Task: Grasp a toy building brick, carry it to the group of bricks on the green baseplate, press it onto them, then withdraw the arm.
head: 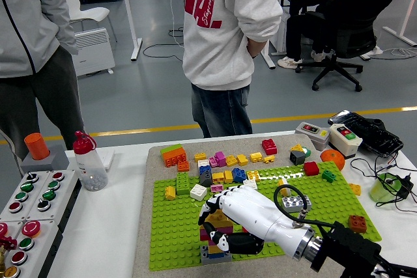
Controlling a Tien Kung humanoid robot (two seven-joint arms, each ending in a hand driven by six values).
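Reaching in from the right, the robot hand (pixel 228 222) has its fingers curled around a stack of bricks (pixel 216 234) near the front edge of the green baseplate (pixel 172 232), with loose bricks (pixel 225 161) scattered farther back.

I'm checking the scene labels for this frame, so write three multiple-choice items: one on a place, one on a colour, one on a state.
1. Where does the water bottle stand?
A. left of the green baseplate
B. on the baseplate
C. beside the keyboard

2. What colour is the bottle's cap?
A. blue
B. red
C. white

3. What is the right hand doing?
A. resting off the table
B. spread flat on bare studs
C. curled over the stacked bricks

Key: 1 A, it stands on the white table left of the mat; 2 B, cap and neck are red; 3 C, the fingers wrap the stack near the baseplate's front edge.
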